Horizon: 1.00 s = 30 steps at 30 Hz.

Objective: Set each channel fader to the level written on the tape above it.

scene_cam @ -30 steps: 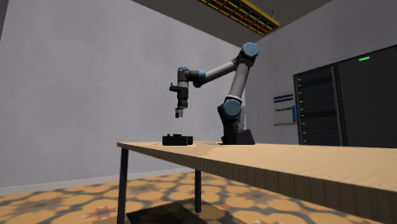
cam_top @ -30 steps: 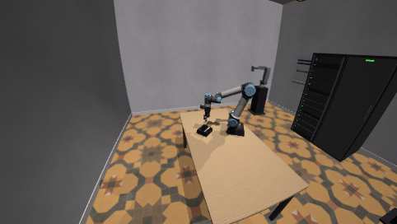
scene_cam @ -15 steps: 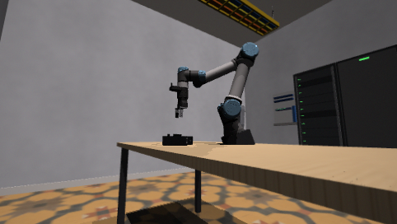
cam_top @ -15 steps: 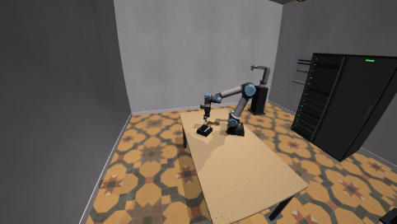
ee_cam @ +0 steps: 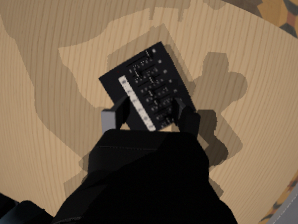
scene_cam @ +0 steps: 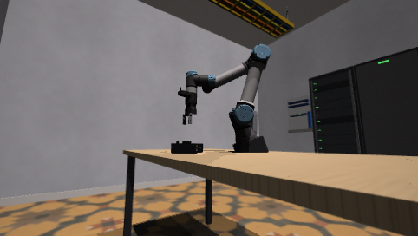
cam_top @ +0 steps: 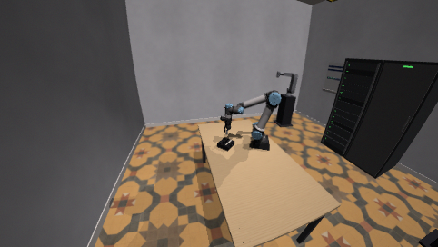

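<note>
claw wide open, holding nothing | above lighting desk | desk on table

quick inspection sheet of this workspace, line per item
surface: long wooden table, arm's shadow falls across it near the desk
job's things: lighting desk stands flat on the table, white tape strip along one side; fader levels too small to read
clutter: nothing seen
end effector: end effector open, holding nothing, hanging above the desk, not touching it
cables: in a yellow overhead tray, none seen on the table
surroundings: black server rack to one side, patterned tile floor, grey walls, a dark stand behind the arm's base
</note>
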Each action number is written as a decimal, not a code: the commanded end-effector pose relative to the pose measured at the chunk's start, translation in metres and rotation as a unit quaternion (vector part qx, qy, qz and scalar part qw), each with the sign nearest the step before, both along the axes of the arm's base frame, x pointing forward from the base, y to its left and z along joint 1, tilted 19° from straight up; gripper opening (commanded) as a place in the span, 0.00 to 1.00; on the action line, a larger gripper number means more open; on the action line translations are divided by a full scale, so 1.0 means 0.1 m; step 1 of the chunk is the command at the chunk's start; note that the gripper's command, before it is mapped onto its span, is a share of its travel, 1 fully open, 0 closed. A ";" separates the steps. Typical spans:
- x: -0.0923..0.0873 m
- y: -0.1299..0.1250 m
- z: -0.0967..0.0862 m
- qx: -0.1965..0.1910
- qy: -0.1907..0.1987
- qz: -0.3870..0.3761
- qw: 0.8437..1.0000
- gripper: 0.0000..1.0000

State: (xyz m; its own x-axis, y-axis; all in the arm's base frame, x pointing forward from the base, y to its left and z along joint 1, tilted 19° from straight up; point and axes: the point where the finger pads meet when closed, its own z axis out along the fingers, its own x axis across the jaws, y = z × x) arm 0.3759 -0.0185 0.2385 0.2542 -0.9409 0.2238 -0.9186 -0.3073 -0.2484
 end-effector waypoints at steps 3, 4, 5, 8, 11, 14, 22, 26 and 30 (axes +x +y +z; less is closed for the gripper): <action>0.06 -0.01 0.00 -0.019 0.002 0.050 0.999 1.00; 0.07 -0.02 -0.01 -0.024 0.003 0.063 0.998 1.00; 0.09 -0.02 -0.01 -0.029 0.005 0.076 0.997 1.00; 0.13 -0.03 -0.02 -0.047 0.008 0.121 0.992 1.00; 0.18 -0.05 -0.03 -0.067 0.013 0.170 0.983 1.00; 0.23 -0.07 -0.05 -0.089 0.018 0.222 0.971 1.00; 0.33 -0.11 -0.09 -0.138 0.031 0.332 0.932 1.00; 0.39 -0.16 -0.13 -0.171 0.041 0.406 0.897 1.00; 0.45 -0.20 -0.16 -0.204 0.052 0.477 0.853 1.00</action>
